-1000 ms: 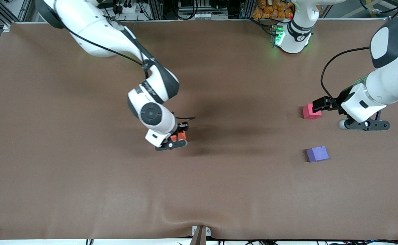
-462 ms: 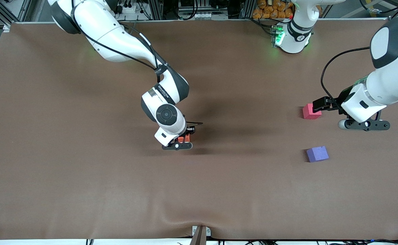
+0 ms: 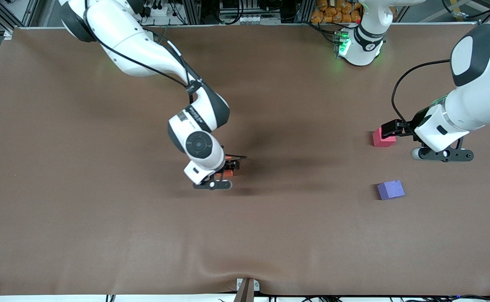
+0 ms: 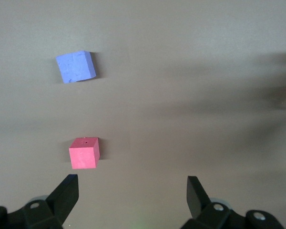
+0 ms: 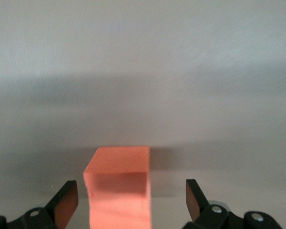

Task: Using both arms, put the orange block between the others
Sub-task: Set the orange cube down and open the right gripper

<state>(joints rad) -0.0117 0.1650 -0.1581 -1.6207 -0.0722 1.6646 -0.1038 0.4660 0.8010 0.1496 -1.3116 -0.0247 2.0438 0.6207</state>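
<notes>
Overhead, brown table (image 3: 102, 235), cluttered rack (image 3: 236, 10)

Brown matte cloth (image 3: 102, 218) covers whole table, edge to edge. Surface mostly smooth; low ripple and shallow fold near middle of edge closest to front camera. Small metal bracket (image 3: 247, 287) at that edge, dark strip running out from it. Along edge farthest from camera: aluminium framing (image 3: 194, 10), black cables, white power strip (image 3: 159, 9). Pile of orange objects (image 3: 333, 11) there, kind unclear. Green indicator light (image 3: 343, 45) casts glow on cloth. Lighting even, overhead; soft dark shadows mid-table.
</notes>
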